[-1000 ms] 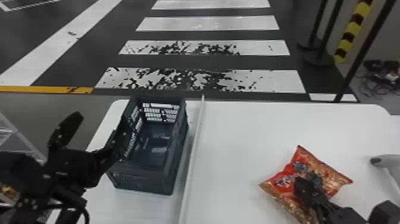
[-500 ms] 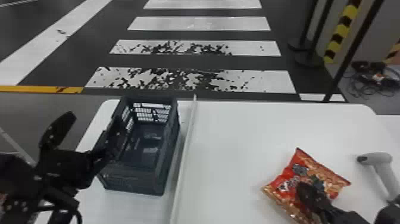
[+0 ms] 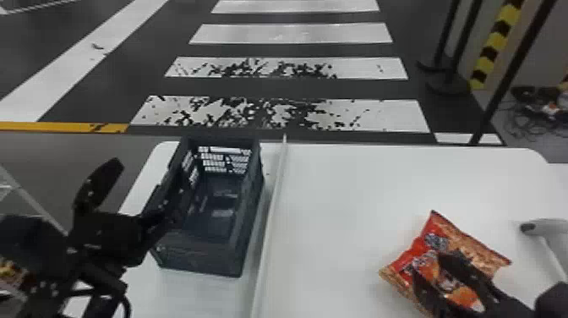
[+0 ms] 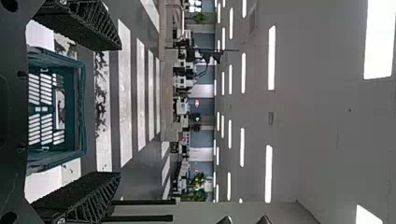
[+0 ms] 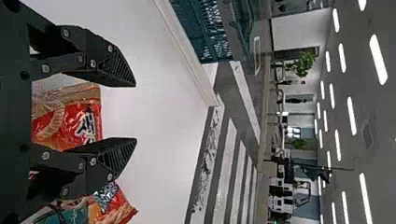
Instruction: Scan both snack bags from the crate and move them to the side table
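In the head view my left gripper stands open at the dark crate's left side; nothing lies between its fingers. The left wrist view shows that gripper and the crate beyond it. My right gripper is over a red-orange snack bag lying on the white table's right half. Its fingers stand apart in the right wrist view, the gripper holding nothing, with the bag below and behind the fingertips. No bag can be made out inside the crate.
A low white divider runs along the table between crate and bag. The pale handheld scanner is at the right edge. Under the left arm, colourful items sit beside a wire frame.
The head view has swung slightly right and partly back. Over the bag, two fingers of my right gripper now show apart, where one showed before. The bag has shifted slightly right; the crate has stayed put.
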Robot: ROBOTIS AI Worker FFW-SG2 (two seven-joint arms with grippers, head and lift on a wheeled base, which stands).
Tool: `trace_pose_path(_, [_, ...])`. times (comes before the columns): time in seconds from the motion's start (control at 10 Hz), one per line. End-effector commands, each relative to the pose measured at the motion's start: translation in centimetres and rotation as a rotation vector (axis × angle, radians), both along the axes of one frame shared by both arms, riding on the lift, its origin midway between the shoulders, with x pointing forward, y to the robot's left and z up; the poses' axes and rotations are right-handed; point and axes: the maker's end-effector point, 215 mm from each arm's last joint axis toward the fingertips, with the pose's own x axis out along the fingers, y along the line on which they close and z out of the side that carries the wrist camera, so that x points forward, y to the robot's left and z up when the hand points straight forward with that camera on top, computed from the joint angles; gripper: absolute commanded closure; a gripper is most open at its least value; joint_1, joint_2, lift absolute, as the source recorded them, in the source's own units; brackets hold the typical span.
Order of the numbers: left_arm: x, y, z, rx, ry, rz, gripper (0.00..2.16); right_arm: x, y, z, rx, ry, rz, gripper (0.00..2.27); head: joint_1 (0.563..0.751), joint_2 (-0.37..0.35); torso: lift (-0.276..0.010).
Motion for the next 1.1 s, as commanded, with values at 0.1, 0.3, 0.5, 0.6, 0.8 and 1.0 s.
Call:
trace_pose_path(0.1, [0.4, 0.0, -0.2, -0.004, 0.001, -0.006, 0.03, -2.8, 1.4, -2.6, -0.222, 0.078, 0.005, 0.03, 0.695, 0.107, -0.095])
trace_pose_path(0.3, [0.5, 0.1, 0.3, -0.024, -0.023, -0.018, 0.03, -5.2, 1.6, -5.5, -0.446, 0.146, 0.009, 0.02, 0.695, 0.12, -0.095])
trace_pose_path(0.5, [0.5, 0.4, 0.4, -0.039, -0.038, -0.025, 0.03, -6.8, 0.7, -7.3, -0.644, 0.173, 0.006, 0.04, 0.695, 0.126, -0.095])
trace_pose_path(0.6, [0.5, 0.5, 0.2, -0.04, -0.04, -0.023, 0.03, -6.7, 0.7, -7.1, -0.655, 0.166, -0.004, 0.04, 0.695, 0.125, -0.095])
trace_pose_path(0.8, [0.5, 0.6, 0.2, -0.042, -0.045, -0.026, 0.03, -6.2, -0.4, -6.9, -0.71, 0.154, -0.033, 0.06, 0.695, 0.125, -0.095])
trace_pose_path(1.0, [0.5, 0.0, -0.1, -0.047, -0.044, -0.044, 0.03, -5.0, -2.4, -7.0, -0.822, 0.116, -0.094, 0.08, 0.695, 0.103, -0.095])
